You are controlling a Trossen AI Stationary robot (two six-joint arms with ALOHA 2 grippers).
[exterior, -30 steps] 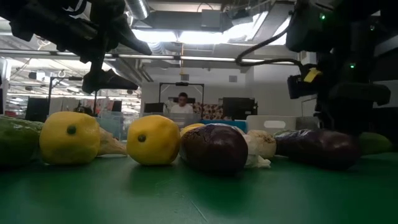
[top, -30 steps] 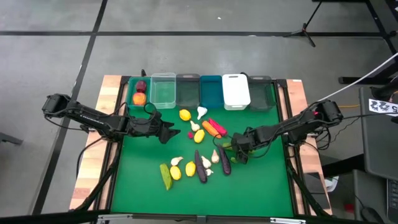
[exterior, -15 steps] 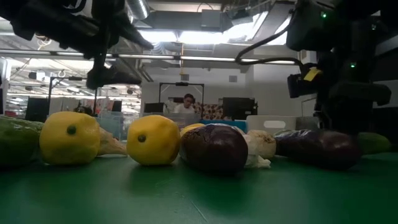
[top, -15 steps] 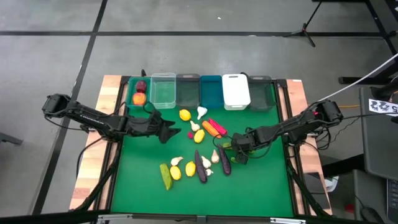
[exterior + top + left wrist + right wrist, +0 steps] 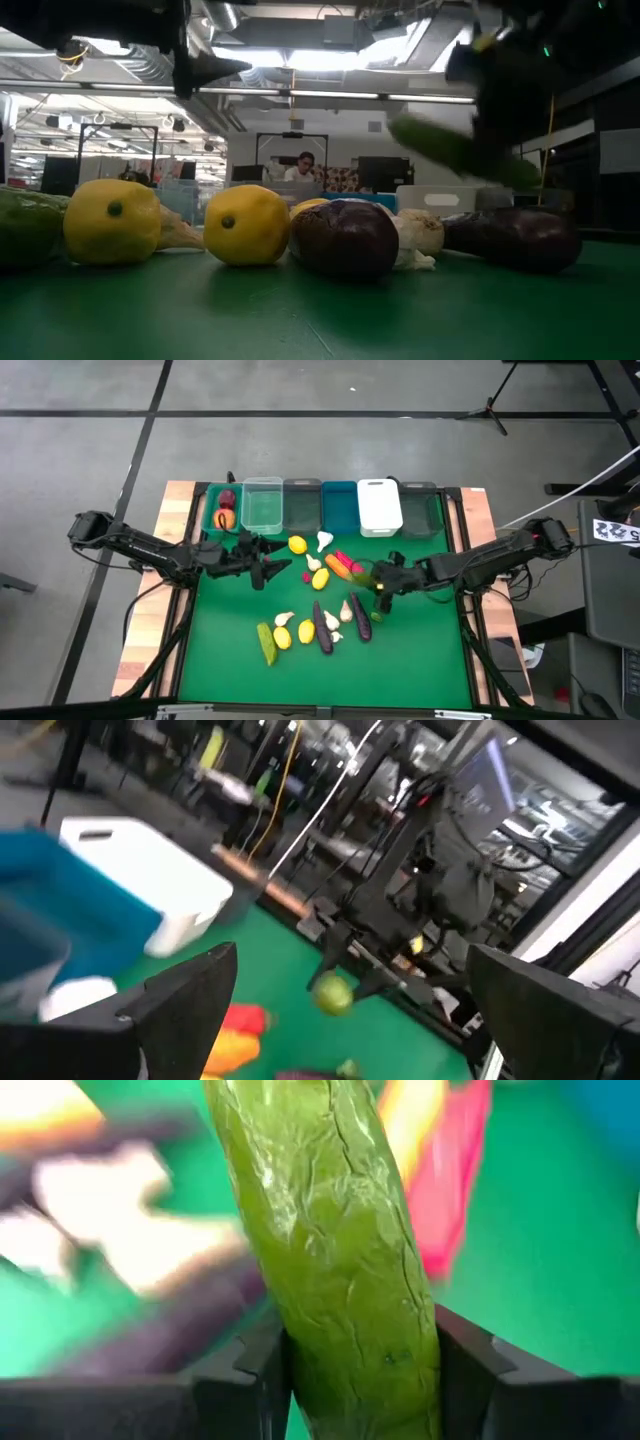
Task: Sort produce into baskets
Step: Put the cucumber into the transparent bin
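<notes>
Green cucumber (image 5: 330, 1260) is clamped between the right gripper's (image 5: 385, 582) fingers (image 5: 240, 1380) and held off the mat; in the low view it hangs tilted in the air (image 5: 462, 155) above the produce. From above, the gripper is seen over the right half of the green mat (image 5: 420, 650), just beside the carrot (image 5: 338, 568) and red pepper (image 5: 350, 563).

Left gripper (image 5: 268, 568) is held over the mat's left side near the bins, fingers (image 5: 170, 1005) spread wide, nothing between them. A yellow lemon (image 5: 297, 545) lies just ahead of it.

Bins are lined up along the far edge: teal (image 5: 213, 495), clear (image 5: 262, 505), grey (image 5: 302, 508), blue (image 5: 339, 506), white (image 5: 379, 506), dark green (image 5: 420, 510). Only the teal one is seen to be loaded, with a dark red beet (image 5: 227, 499) and an orange-red piece (image 5: 224, 518).

Remaining produce is scattered mid-mat: garlic (image 5: 324, 540), more lemons (image 5: 320, 579), a second cucumber (image 5: 266, 642) at the near left, an eggplant (image 5: 323, 630), another eggplant (image 5: 361, 619). In the low view, two lemons (image 5: 110, 220), and two eggplants (image 5: 512, 238) are lined up close to the lens.

A person (image 5: 302, 166) is visible far behind the table.
</notes>
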